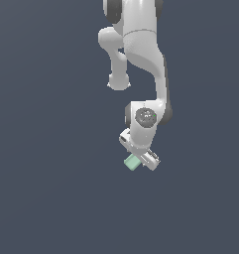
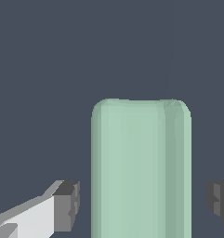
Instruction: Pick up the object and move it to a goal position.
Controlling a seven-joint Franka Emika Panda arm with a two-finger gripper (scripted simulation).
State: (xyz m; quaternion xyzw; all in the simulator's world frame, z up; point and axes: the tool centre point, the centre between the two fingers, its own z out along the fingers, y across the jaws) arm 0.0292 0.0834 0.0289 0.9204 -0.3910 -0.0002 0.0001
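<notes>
You saw the block sitting between the gripper's two fingers, with a gap on each side, so the jaws stood apart and touched nothing. In the exterior view the block peeked out just beside the gripper, under the arm. No writing or label showed on the block or arm.

Pale mint-green rectangular block, matte, rounded edges, seemingly lying flat
</notes>
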